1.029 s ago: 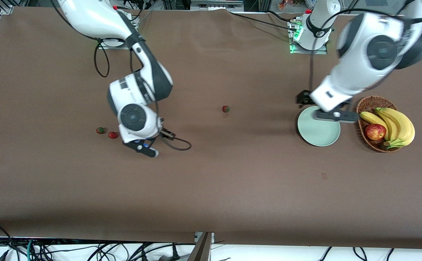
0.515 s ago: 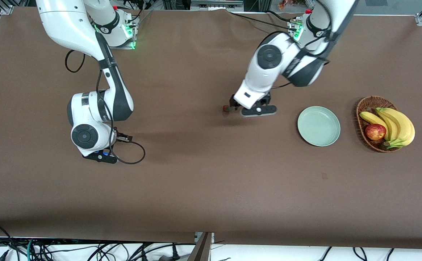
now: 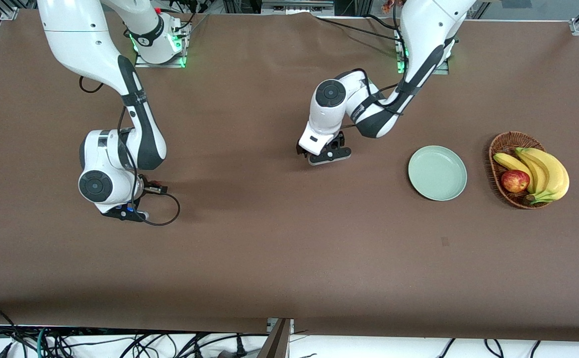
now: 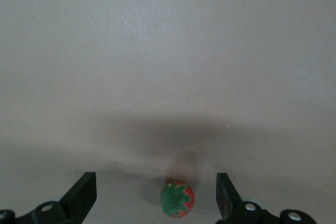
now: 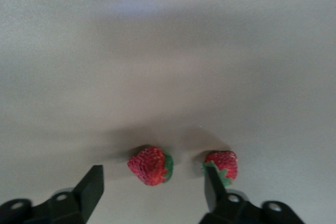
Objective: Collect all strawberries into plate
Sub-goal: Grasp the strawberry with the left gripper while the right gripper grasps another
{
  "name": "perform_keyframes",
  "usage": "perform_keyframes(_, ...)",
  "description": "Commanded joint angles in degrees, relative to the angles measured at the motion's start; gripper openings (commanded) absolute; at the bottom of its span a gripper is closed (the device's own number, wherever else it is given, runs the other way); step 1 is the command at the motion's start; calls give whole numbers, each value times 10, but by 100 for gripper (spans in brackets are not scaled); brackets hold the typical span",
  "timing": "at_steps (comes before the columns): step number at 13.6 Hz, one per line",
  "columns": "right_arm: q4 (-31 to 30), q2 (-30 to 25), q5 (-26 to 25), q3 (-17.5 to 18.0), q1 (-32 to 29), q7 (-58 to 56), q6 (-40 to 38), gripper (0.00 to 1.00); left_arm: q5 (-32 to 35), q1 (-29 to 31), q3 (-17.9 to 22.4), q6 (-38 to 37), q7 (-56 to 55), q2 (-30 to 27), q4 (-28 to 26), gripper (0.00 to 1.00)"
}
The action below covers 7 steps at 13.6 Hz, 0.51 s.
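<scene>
Toward the right arm's end of the brown cloth-covered table [image 3: 249, 258], the right gripper [image 3: 124, 215] is low over the surface. Its wrist view shows the black fingers [image 5: 92, 184] spread apart, with one small red strawberry with a green cap [image 5: 150, 165] lying between them, untouched. A second small red strawberry [image 5: 221, 166] lies just beside one finger, outside the gap.

Near the table's middle, the left gripper [image 3: 321, 158] is also low. Its jaws stand wide, and a third small red strawberry, green cap up [image 4: 177, 199], lies on the cloth between them, not yet gripped.

The round pale mint-green plate [image 3: 437, 173] sits empty toward the left arm's end of the table. Just beside it and nearer that end is a brown wicker basket [image 3: 508, 141] holding yellow bananas [image 3: 550, 171] and a red apple [image 3: 515, 180].

The step in hand looks like the first picks, with nothing collected yet. Next, each gripper should close gently on its centred berry, then lift. The right one must avoid knocking the neighbouring berry away.
</scene>
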Motion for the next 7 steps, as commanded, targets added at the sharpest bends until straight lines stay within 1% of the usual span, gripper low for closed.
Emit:
perform_keyframes(1, -38, -21, 19, 4, 0, -12, 31, 82, 19, -25, 2, -1, -53, 14, 13, 100)
perform_keyframes(4, -42, -12, 22, 6, 0, -13, 47, 76, 19, -41, 2, 9, -93, 33, 13, 100)
perform_keyframes(5, -45, -12, 23, 6, 0, -13, 51, 74, 19, -42, 2, 9, -97, 33, 13, 79)
perform_keyframes(6, -51, -12, 23, 6, 0, -13, 57, 70, 19, -42, 2, 9, -97, 33, 13, 63)
perform_keyframes(7, -55, -12, 22, 7, 0, -14, 63, 66, 19, -43, 2, 9, -98, 34, 14, 51)
